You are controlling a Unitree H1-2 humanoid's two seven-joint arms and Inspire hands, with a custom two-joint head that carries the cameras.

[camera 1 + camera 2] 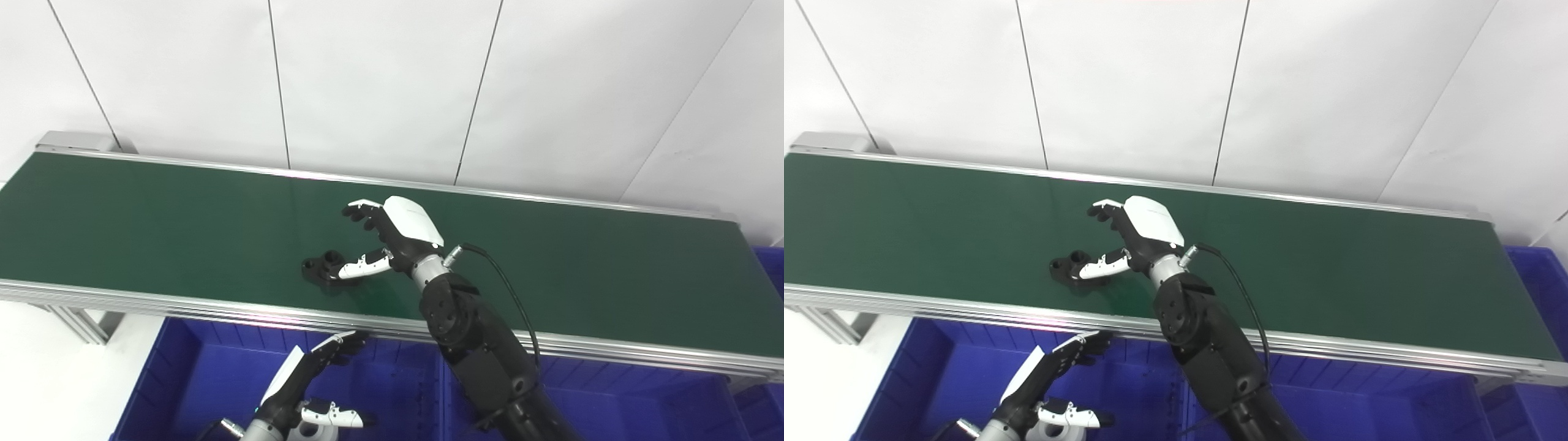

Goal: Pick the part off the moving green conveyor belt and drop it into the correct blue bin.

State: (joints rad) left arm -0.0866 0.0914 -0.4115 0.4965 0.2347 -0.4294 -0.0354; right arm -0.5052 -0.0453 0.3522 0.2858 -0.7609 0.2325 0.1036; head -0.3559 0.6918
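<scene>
A small black part (321, 267) with round bosses lies on the green conveyor belt (153, 220) near its front rail. My right hand (392, 236) hovers over the belt just right of the part, open, fingers curled above it and the thumb reaching down against the part's right side. The part still rests on the belt. Below the belt my left hand (306, 380) is open over the left blue bin (184, 380), holding nothing.
A second blue bin (612, 404) sits under the belt to the right of the first, and a further blue bin (768, 269) shows at the far right edge. An aluminium rail (184, 303) runs along the belt front. White wall panels stand behind.
</scene>
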